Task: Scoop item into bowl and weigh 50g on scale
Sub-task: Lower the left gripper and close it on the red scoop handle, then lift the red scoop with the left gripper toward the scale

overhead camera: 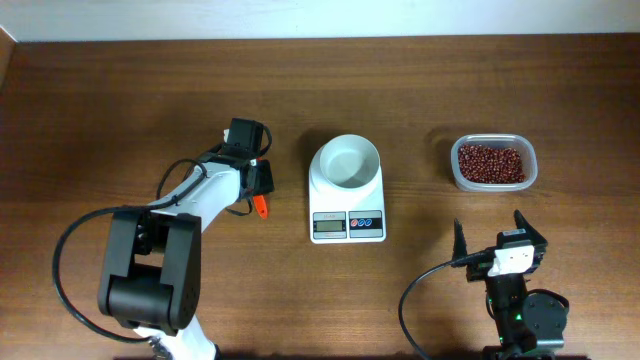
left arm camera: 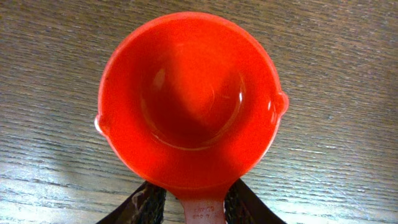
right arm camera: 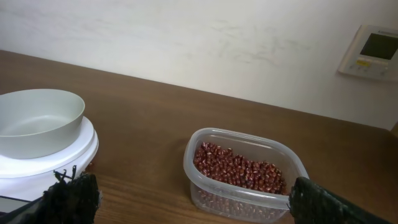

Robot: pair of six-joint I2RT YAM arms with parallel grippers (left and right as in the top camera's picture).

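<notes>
Overhead, small glossy red-brown beans (overhead camera: 491,162) lie heaped in a clear tub (overhead camera: 531,152) on the tabletop (overhead camera: 120,100), right of the empty white bowl (overhead camera: 346,162) sitting on the scale (overhead camera: 347,225). Right end effector (overhead camera: 490,235) is released. Left end effector (left arm camera: 194,202) flanks an orange scoop (left arm camera: 186,99) handle; I cannot tell whether it grips.

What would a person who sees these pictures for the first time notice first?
The bright red scoop fills the left wrist view, its handle between the left claw's fingers. In the middle of the overhead view, the empty white bowl sits on the scale; to its right, a clear tub holds the red-brown beans.
</notes>
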